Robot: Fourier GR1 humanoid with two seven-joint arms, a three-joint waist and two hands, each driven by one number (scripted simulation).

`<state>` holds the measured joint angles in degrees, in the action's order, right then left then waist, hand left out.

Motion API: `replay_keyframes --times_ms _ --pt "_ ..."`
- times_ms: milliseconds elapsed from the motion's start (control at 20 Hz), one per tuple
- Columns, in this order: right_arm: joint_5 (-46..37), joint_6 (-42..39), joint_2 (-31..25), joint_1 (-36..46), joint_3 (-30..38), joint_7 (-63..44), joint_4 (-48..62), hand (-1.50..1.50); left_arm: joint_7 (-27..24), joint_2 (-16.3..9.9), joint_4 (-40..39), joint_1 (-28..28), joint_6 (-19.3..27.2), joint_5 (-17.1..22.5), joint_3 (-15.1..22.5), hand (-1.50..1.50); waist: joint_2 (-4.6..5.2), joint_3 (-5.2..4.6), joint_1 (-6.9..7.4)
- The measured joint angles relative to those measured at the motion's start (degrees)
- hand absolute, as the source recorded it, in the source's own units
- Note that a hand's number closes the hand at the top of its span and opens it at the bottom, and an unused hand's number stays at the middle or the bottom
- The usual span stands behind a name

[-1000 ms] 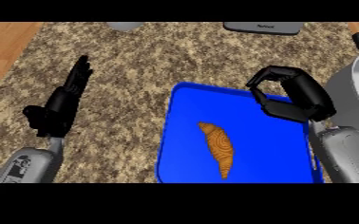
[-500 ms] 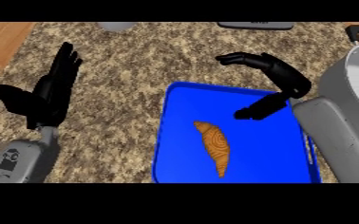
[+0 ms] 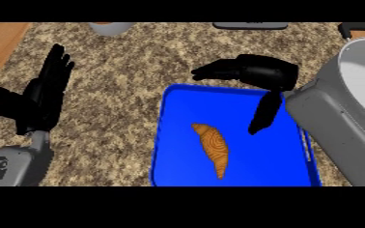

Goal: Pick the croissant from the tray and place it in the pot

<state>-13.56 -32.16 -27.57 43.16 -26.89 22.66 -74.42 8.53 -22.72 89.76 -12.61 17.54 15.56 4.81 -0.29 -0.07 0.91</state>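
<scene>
A golden-brown croissant point(image 3: 212, 148) lies lengthwise in the middle of the blue tray point(image 3: 171, 140). Above the tray's far edge hovers my right hand point(image 3: 262, 73), open, its fingers stretched left and the thumb hanging down toward the tray, apart from the croissant. The grey pot point(image 3: 349, 72) shows only in part at the right edge, mostly behind my right forearm. Over the counter at the left my left hand point(image 3: 44, 92) rests open with fingers pointing up.
The speckled stone counter point(image 3: 135, 67) runs around the tray. A grey round object point(image 3: 110, 27) and a flat grey item point(image 3: 251, 25) sit along the far edge. A strip of wood point(image 3: 10, 34) shows at the top left corner.
My right hand has uncurled and swung left over the tray's far edge, closer to the croissant. The left hand has shifted a little. The croissant has stayed in place.
</scene>
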Motion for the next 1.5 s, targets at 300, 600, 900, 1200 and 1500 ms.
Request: replay_keyframes --times_ms 300,600,900,1200,1500 --pt "-6.81 -6.21 1.00 2.33 -8.32 -10.60 -6.97 -1.50 -1.02 0.62 -0.27 0.97 -0.04 -0.25 -0.77 0.00 -0.09 -0.02 -0.85" --pt "-11.07 -11.20 3.26 -1.89 -12.31 -19.35 -13.27 -1.50 0.80 1.25 1.86 1.36 0.13 -1.12 -1.08 0.00 0.03 0.03 -1.02" --pt "-15.76 -14.47 6.64 -6.28 -10.92 -21.80 -15.74 -1.50 1.78 2.66 2.27 1.01 -0.59 -3.27 -1.94 0.00 0.20 0.06 -0.87" --pt "-22.81 -14.71 8.33 -9.86 -11.89 -23.49 -16.79 -1.50 2.45 2.75 3.73 2.29 -3.07 -2.94 -4.11 0.00 0.24 0.06 -0.79" --pt "-29.78 -12.98 9.78 -12.61 -11.86 -21.78 -15.93 -1.50 2.91 4.19 4.93 3.26 -3.78 -4.42 -5.02 0.00 0.27 0.07 -0.76"
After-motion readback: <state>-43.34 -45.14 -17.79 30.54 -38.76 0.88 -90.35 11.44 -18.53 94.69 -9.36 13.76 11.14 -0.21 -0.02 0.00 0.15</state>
